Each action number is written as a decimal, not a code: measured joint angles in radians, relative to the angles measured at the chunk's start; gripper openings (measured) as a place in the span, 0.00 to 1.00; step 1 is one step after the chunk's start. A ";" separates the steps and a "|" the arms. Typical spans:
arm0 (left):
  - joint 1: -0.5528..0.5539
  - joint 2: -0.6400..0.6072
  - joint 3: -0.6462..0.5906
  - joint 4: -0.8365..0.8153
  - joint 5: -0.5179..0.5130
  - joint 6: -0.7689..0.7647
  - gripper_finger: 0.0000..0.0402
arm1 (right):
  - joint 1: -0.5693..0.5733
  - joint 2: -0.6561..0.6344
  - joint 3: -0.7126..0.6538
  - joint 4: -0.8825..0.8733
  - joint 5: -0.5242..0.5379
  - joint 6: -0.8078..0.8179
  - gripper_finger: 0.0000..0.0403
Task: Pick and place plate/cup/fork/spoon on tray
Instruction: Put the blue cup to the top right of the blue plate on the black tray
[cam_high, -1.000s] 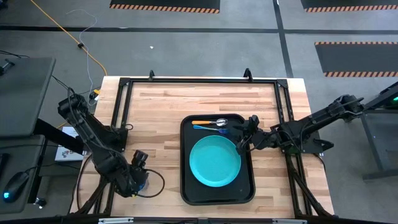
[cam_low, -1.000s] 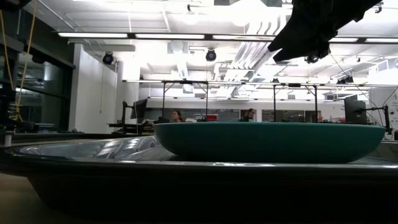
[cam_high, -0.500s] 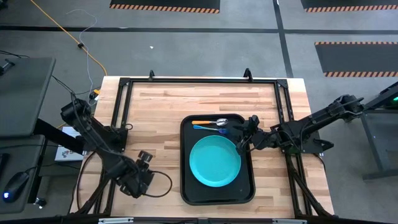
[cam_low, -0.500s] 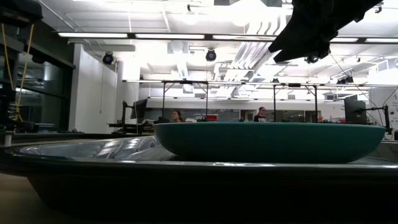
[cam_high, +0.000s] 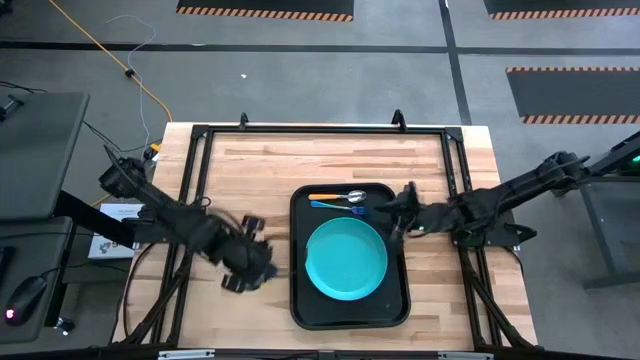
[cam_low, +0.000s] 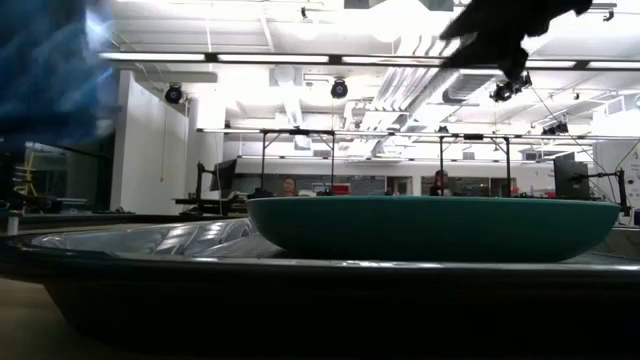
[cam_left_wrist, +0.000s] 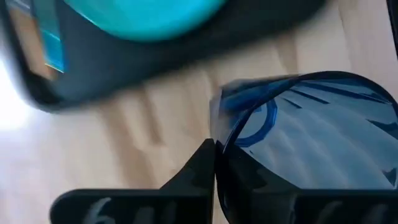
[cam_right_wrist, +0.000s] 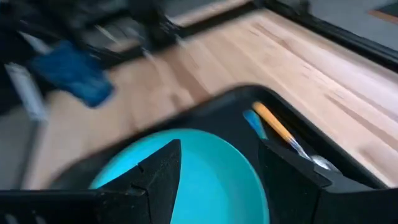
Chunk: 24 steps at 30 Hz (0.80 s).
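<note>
Left arm: stretched across the table's left side toward the tray, wrist near the tray's left edge.
Left gripper: over bare wood just left of the tray, fingers closed on the cup, which fills the right part of the left wrist view.
Right arm: reaches in from the right edge, extended level over the tray's right rim.
Right gripper: above the tray's far right part, beside the plate; fingers parted, nothing between them.
Tray: right of table centre.
Plate: flat on the tray, centre to near half.
Spoon: on the tray's far strip, lying left-right.
Fork: just nearer than the spoon, parallel to it.
</note>
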 joint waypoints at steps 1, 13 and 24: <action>0.024 0.000 0.051 -0.010 -0.020 0.027 0.01 | 0.003 -0.027 0.000 0.015 -0.016 -0.015 0.51; 0.225 0.252 0.428 0.197 0.062 0.472 0.01 | 0.045 -0.314 0.002 0.176 0.044 -0.249 0.51; 0.292 0.568 0.558 0.750 0.418 0.736 0.00 | 0.044 -0.328 0.002 0.179 0.131 -0.270 0.51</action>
